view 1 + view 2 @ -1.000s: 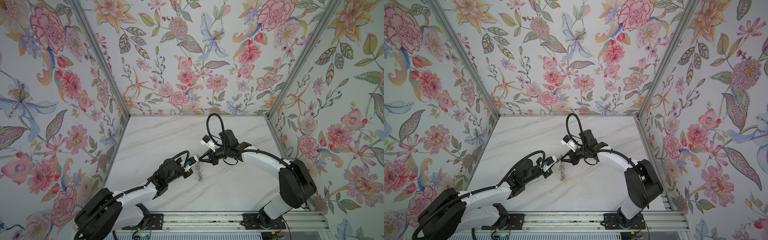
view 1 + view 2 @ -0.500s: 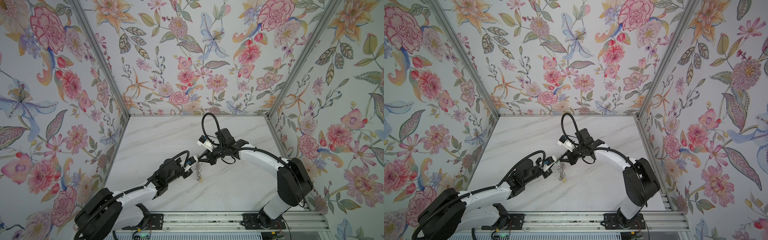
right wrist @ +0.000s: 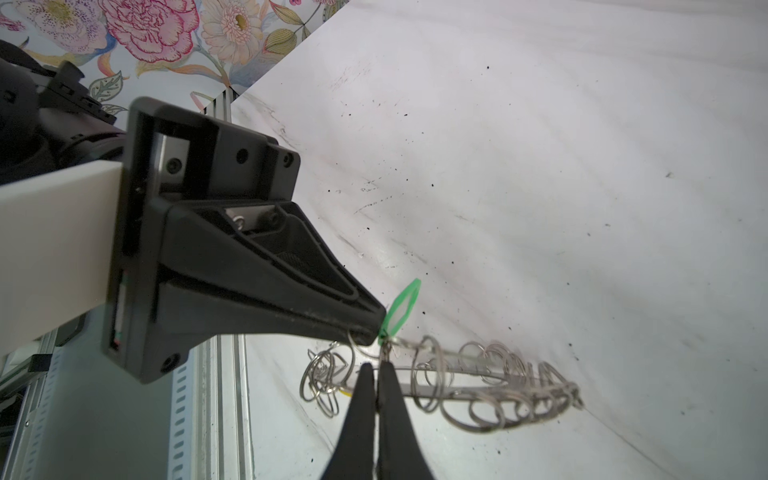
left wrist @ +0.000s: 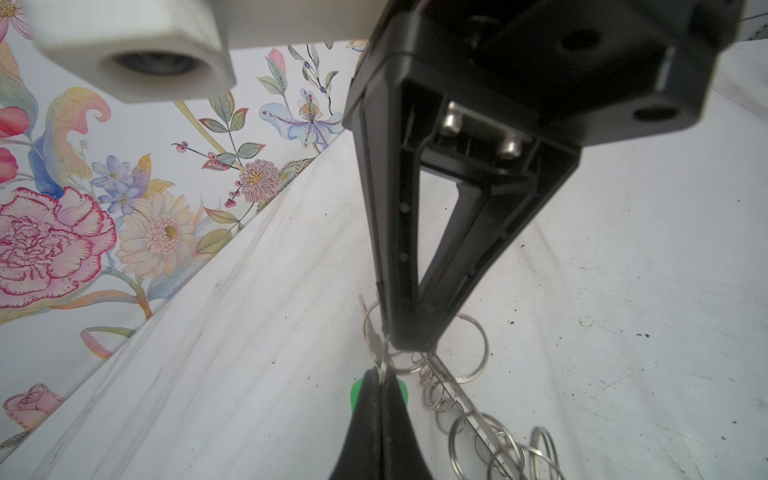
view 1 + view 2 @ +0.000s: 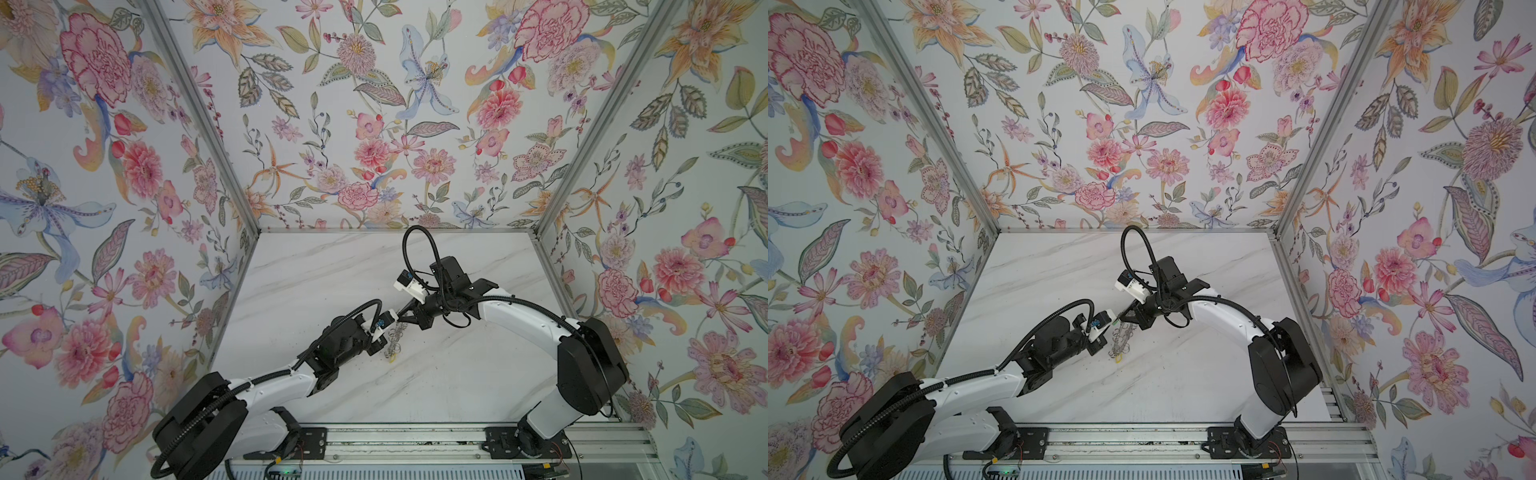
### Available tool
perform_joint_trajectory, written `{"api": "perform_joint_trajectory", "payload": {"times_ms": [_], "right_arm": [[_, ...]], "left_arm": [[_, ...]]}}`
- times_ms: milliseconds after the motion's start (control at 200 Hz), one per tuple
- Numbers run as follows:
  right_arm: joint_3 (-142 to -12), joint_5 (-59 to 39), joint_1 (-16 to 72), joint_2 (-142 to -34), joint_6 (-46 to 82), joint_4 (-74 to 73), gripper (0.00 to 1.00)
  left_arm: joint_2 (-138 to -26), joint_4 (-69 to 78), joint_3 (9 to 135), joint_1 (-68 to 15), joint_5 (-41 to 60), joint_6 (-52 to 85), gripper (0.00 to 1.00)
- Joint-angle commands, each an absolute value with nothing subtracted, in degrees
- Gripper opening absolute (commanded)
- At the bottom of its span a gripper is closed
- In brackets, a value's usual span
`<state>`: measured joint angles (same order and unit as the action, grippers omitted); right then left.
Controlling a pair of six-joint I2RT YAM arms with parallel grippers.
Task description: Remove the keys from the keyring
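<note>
Low over the table (image 3: 540,166), left fingers (image 4: 365,419) pinch the green-tagged key (image 3: 401,305), right fingers (image 3: 361,407) a keyring (image 3: 498,376) loop (yellow tag (image 3: 344,390) hanging below).

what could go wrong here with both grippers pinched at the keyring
1. The left gripper pinches the green tag only at its tips, so the tag could slip out when pulled.
2. The right gripper grips the keyring by one thin loop; the loops look tangled, so a pull may drag the whole ring.
3. Both grippers' tips nearly touch and could collide.
</note>
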<state>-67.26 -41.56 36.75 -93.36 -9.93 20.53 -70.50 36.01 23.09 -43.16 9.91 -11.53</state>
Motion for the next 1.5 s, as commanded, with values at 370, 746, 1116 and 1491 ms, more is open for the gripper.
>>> {"api": "perform_joint_trajectory", "payload": {"times_ms": [370,746,1116,1491], "right_arm": [[-63.1,-40.1,38.4,-88.1,-11.2,18.0,0.00],[-56.5,-28.0,40.3,-83.4,-11.2,10.3,0.00],[-50.1,-19.1,41.1,-79.2,-9.5,0.4,0.00],[-42.7,-9.1,43.6,-75.1,-8.4,-10.6,0.00]], "left_arm": [[-71.8,36.0,25.5,-43.4,4.9,-9.9,0.00],[-71.5,36.3,25.4,-43.2,5.2,-9.8,0.00],[-71.4,36.9,25.1,-43.3,6.0,-10.1,0.00],[-69.0,39.5,22.8,-43.3,6.2,-10.4,0.00]]}}
